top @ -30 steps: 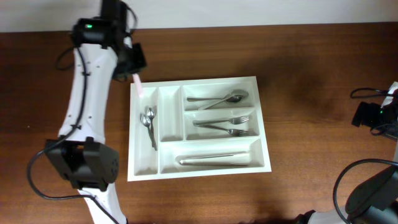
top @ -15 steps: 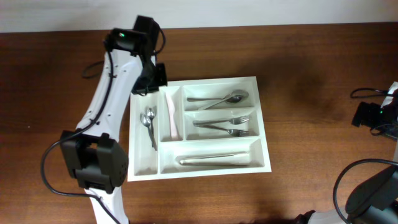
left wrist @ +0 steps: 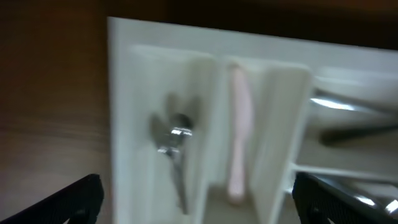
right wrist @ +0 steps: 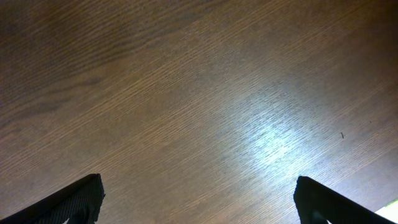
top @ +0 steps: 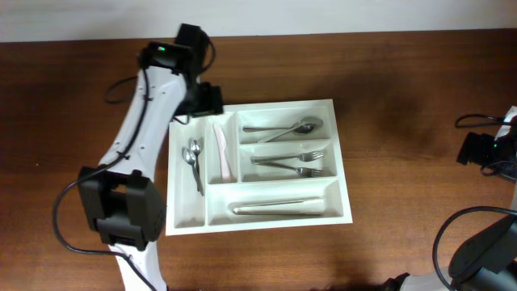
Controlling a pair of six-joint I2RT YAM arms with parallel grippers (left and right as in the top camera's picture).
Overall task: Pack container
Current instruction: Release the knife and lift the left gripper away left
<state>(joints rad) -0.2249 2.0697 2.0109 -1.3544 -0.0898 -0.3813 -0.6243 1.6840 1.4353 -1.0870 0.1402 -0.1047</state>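
The white container (top: 343,166) sits mid-table. A pink utensil (top: 220,152) lies loose in its second narrow compartment, and two small spoons (top: 194,158) lie in the leftmost one. My left gripper (top: 207,100) hovers over the tray's back left corner, open and holding nothing. In the left wrist view, the pink utensil (left wrist: 239,124) and the small spoons (left wrist: 173,143) lie below and between the wide-spread fingers of the left gripper (left wrist: 198,200). My right gripper (right wrist: 198,200) stands open over bare wood at the far right, away from the container.
Large spoons (top: 284,127) fill the upper short compartment, forks (top: 292,164) the lower one, and tongs (top: 279,208) the long front one. Cables and the right arm's base (top: 487,152) sit at the table's right edge.
My left gripper carried the pink utensil from the tray's back left corner over the second narrow compartment, then opened. The utensil now lies in that compartment. The right arm stayed still.
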